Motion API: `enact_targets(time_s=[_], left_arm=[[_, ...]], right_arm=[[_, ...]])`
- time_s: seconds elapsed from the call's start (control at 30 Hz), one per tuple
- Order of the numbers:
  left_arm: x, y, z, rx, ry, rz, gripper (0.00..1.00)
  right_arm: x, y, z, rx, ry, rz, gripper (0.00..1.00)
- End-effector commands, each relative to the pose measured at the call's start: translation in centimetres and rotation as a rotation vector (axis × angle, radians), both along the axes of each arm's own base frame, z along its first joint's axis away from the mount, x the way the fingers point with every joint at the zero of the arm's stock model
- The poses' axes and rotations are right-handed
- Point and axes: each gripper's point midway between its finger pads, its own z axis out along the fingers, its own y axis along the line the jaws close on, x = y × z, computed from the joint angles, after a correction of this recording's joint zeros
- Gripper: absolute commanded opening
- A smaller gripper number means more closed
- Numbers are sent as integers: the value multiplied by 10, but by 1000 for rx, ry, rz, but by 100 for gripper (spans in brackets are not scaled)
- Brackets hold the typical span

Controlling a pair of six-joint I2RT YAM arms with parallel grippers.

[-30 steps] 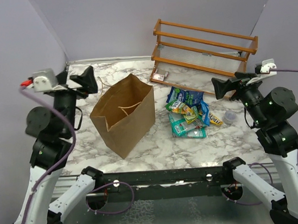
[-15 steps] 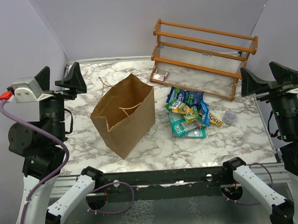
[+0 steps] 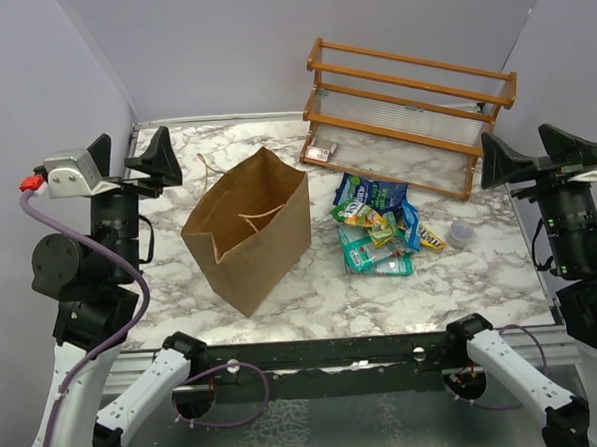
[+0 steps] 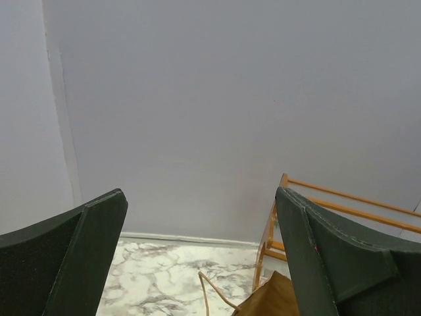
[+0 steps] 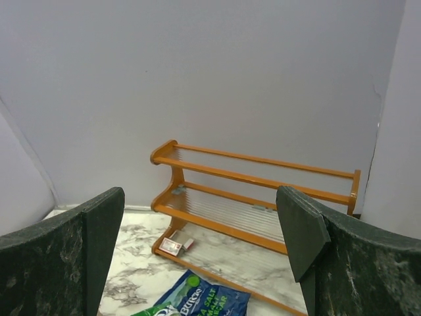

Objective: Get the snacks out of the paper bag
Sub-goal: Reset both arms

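The brown paper bag [image 3: 247, 231] sits left of the table's middle, and its inside shows from above. One twisted handle [image 4: 208, 289] and a top corner of the bag [image 4: 276, 299] reach into the left wrist view. Several snacks [image 3: 382, 224], blue, teal and yellow packets, lie in a heap on the marble right of the bag. A blue packet [image 5: 205, 303] shows in the right wrist view. My left gripper [image 3: 131, 158] hangs open, raised at the table's left edge, apart from the bag. My right gripper [image 3: 537, 159] hangs open, high at the right edge, with nothing between its fingers.
A wooden two-shelf rack [image 3: 413, 112] stands at the back right, with a small pale box [image 3: 321, 152] at its left foot. A small clear cup [image 3: 461, 235] sits right of the packets. Grey walls close the left, back and right sides.
Both arms have drawn back from over the table to its side edges and risen, with their jaws wide throughout. Bag and packets have not moved.
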Motion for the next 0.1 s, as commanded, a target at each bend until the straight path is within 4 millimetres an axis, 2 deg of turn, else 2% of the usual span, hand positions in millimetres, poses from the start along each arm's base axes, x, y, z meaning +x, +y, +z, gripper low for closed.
enact_targets(time_s=[0.0, 0.07], left_arm=[[2, 2, 2, -2, -7, 16, 99], [2, 2, 2, -5, -9, 15, 99]], right_arm=[[0, -3, 2, -1, -21, -21, 99], [3, -3, 0, 5, -10, -23, 99]])
